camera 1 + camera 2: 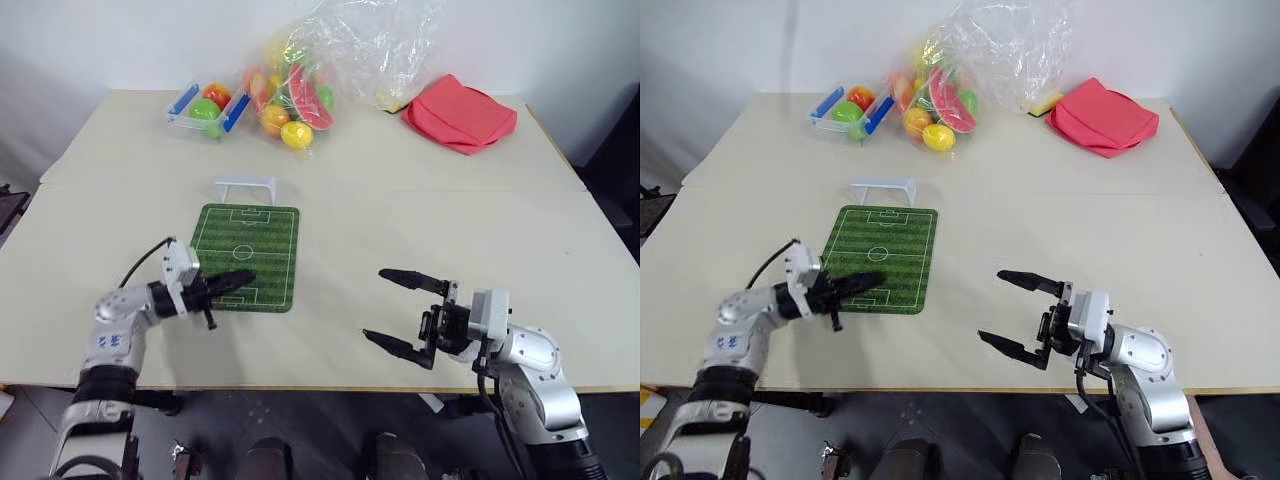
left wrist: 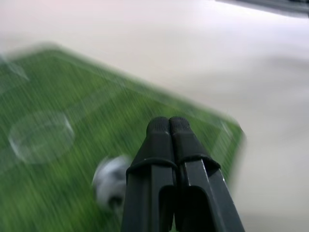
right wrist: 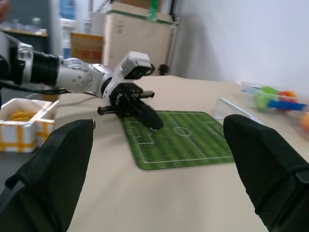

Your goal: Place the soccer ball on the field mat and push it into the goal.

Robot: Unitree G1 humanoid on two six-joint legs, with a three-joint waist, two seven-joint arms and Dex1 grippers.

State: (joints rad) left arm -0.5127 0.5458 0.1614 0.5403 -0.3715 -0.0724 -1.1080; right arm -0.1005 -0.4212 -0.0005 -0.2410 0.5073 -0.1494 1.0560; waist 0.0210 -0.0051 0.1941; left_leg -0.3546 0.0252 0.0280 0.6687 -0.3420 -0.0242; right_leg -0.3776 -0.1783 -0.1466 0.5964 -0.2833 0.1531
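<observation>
The green field mat lies flat on the table, with the white goal standing just past its far end. My left gripper is shut and reaches level over the mat's near end. In the left wrist view the small white soccer ball with dark patches rests on the mat close beside the closed fingers, blurred; whether they touch I cannot tell. My right gripper hangs wide open and empty over bare table to the right of the mat, near the front edge.
A clear basket with blue handles holding toy fruit, a clear plastic bag of more fruit and a folded red cloth sit along the table's far side. Bare tabletop lies between the mat and the right edge.
</observation>
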